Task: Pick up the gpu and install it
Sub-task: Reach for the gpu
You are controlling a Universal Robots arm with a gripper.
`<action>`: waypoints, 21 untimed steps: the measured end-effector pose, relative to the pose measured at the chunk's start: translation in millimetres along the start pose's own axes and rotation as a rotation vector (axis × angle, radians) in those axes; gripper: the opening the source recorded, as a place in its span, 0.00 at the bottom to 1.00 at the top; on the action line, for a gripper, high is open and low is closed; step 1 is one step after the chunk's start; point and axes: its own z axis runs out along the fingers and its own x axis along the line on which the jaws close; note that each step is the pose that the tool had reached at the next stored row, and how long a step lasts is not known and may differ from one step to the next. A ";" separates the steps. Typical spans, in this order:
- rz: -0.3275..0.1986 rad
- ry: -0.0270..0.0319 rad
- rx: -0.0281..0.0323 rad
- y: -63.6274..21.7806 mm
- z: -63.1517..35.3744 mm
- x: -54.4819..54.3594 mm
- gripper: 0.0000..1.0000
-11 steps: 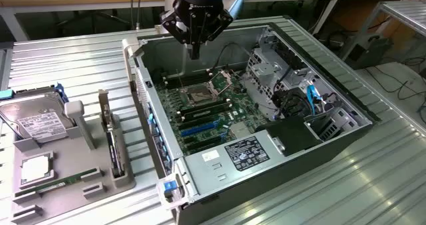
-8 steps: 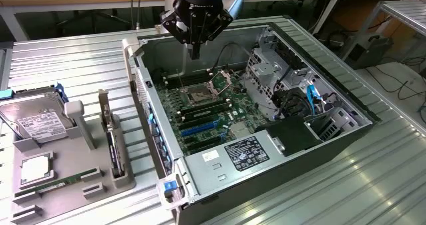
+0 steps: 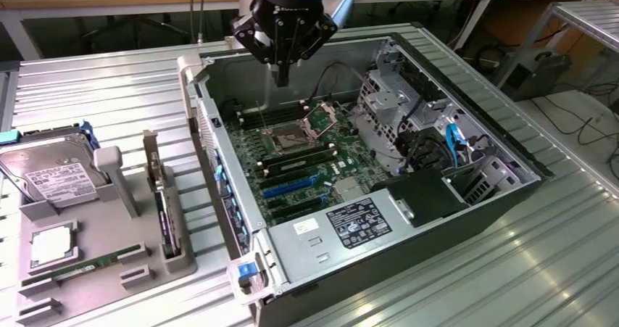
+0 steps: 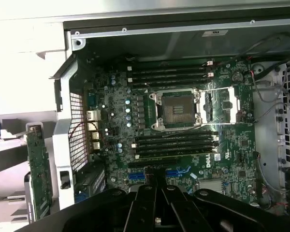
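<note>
The gpu (image 3: 167, 212) stands on edge in a slot of the grey holder tray (image 3: 106, 229), at the exterior view's left of the open computer case (image 3: 387, 218). In the wrist view it is a green card (image 4: 38, 169) outside the case wall. My gripper (image 3: 281, 75) hangs over the far end of the case, above the motherboard (image 3: 309, 164) and well away from the gpu. Its fingers are shut with nothing between them. The wrist view has the gripper (image 4: 154, 181) above the blue expansion slots (image 4: 176, 172), with the bare CPU socket (image 4: 176, 108) beyond.
A silver hard drive (image 3: 48, 175), a CPU chip (image 3: 53, 243) and a long memory stick (image 3: 82, 267) lie in the holder tray. Inside the case are a drive cage (image 3: 392, 117), cables (image 3: 454, 142) and a silver-grey power supply (image 3: 425, 196). Everything rests on a ribbed metal table (image 3: 106, 95).
</note>
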 end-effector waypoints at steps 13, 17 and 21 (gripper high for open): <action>0.000 -0.0010 -0.0002 -35.4 -2.9 57.9 0.11; 0.000 -0.0013 -0.0002 -44.3 -3.3 80.1 0.11; 0.000 -0.0013 -0.0002 -51.2 -1.3 98.4 0.11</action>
